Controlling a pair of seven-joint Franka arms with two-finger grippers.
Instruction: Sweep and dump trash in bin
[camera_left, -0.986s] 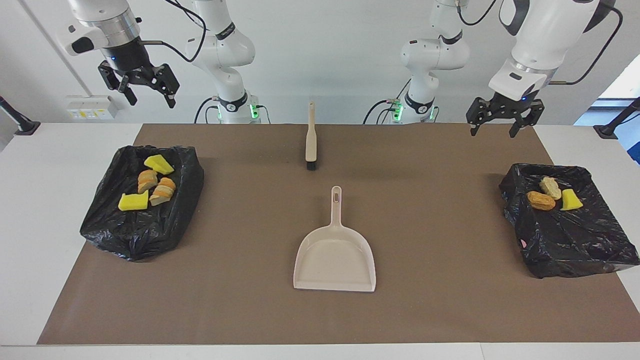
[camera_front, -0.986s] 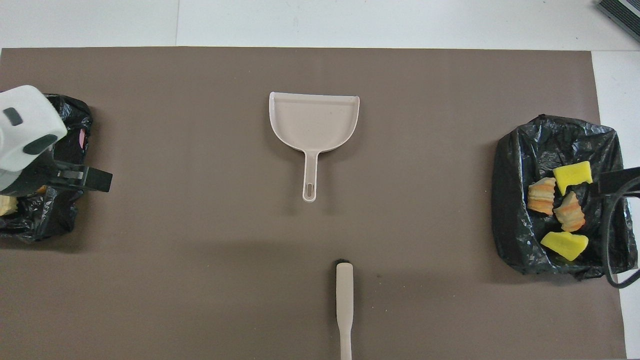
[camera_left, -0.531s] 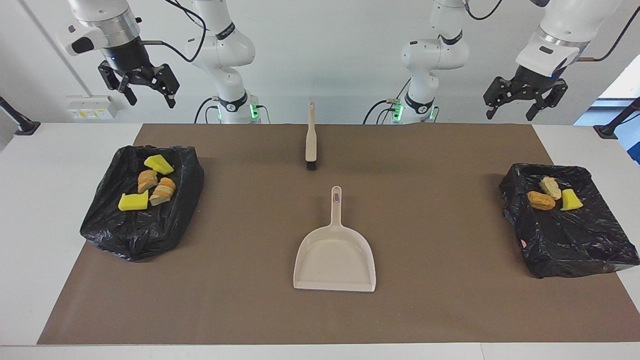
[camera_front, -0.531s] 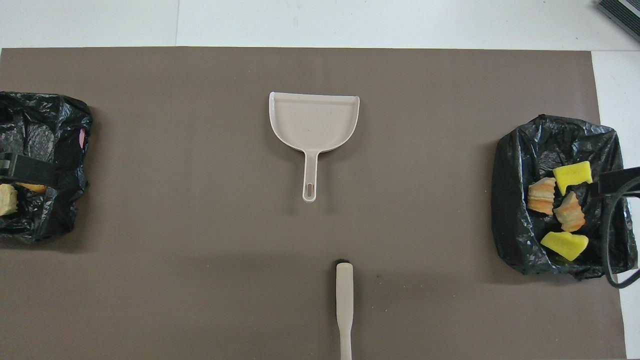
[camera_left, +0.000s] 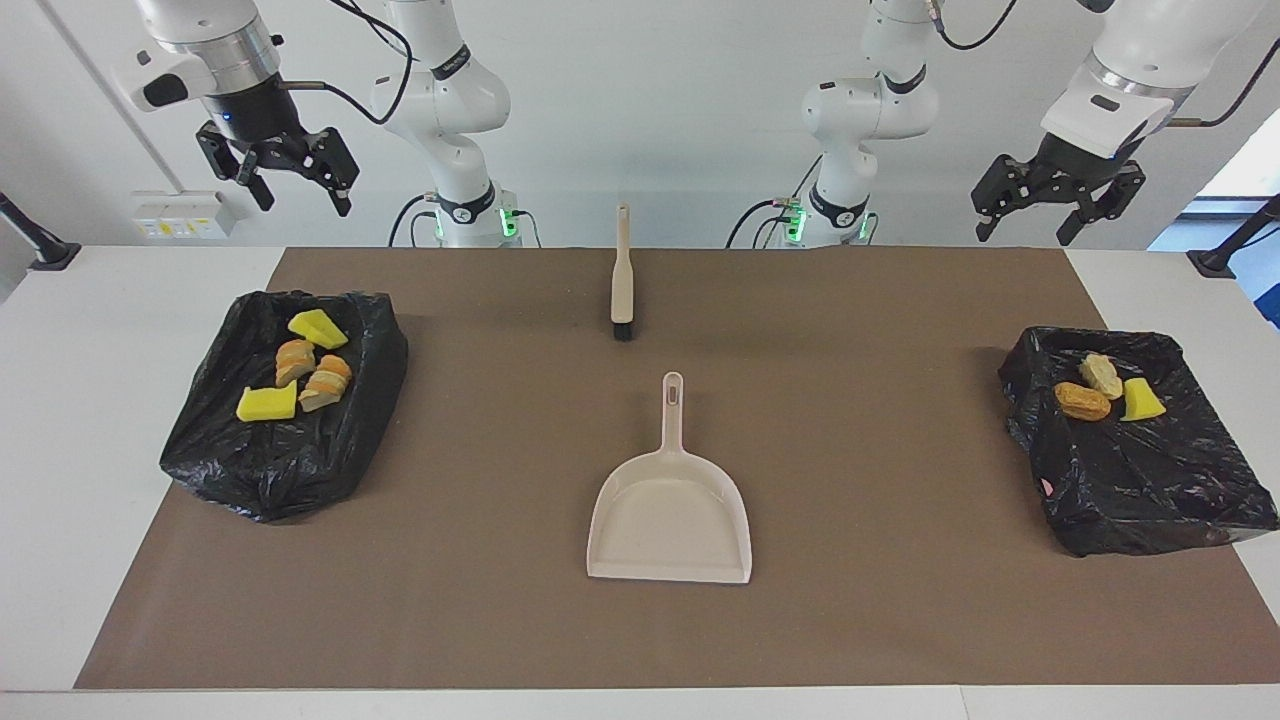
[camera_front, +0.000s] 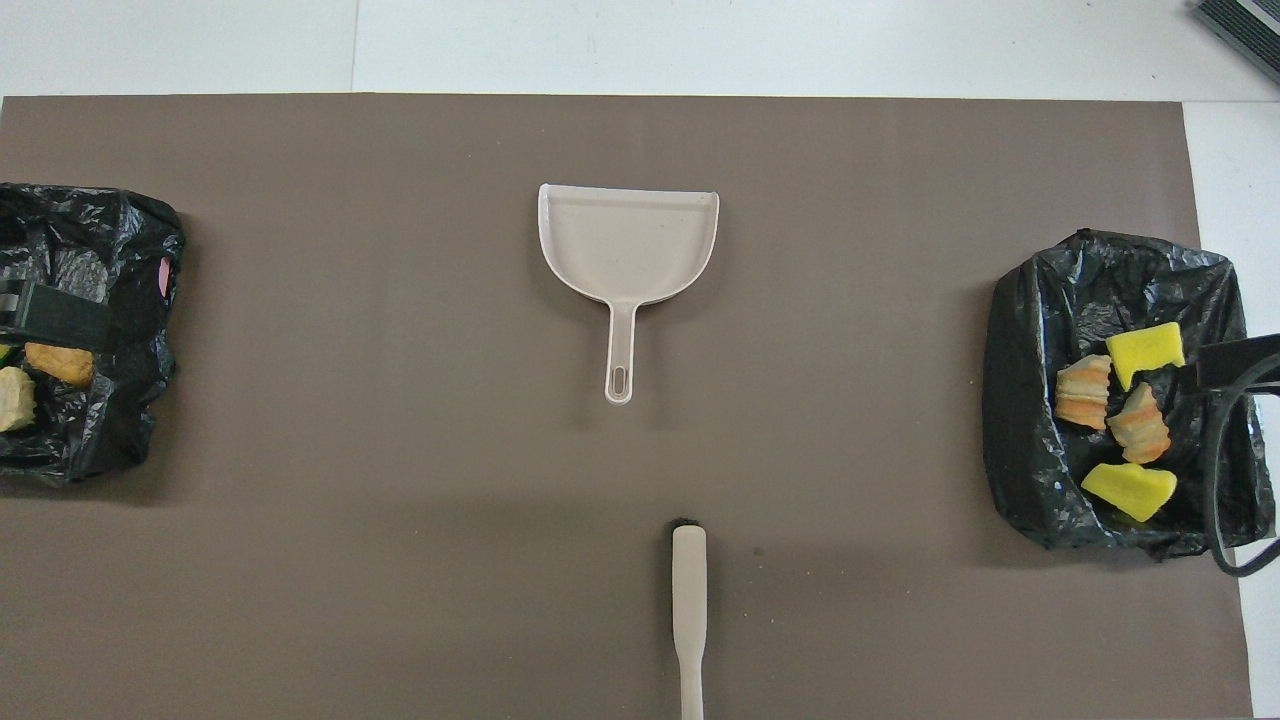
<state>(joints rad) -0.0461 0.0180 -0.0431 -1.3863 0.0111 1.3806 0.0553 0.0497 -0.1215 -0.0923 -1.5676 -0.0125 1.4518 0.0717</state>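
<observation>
Seven trash bits (camera_left: 300, 370) in two bins (camera_left: 270, 470), one dustpan (camera_left: 668, 525), one brush (camera_left: 621, 280)

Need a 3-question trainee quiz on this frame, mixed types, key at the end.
1. True or false: the beige plastic dustpan holds trash.
2. How many trash pieces lie on the black bag-lined bin at the right arm's end of the table?
   A. two  B. four  C. seven
3. Fill in: the beige black-bristled brush lies ______ to the robots than the dustpan.

Key
1. False: it is empty. The right gripper and left gripper hang open in the air and hold nothing.
2. B: two yellow sponge chunks and two orange-brown bread pieces. The other black bag-lined bin carries three.
3. nearer
</observation>
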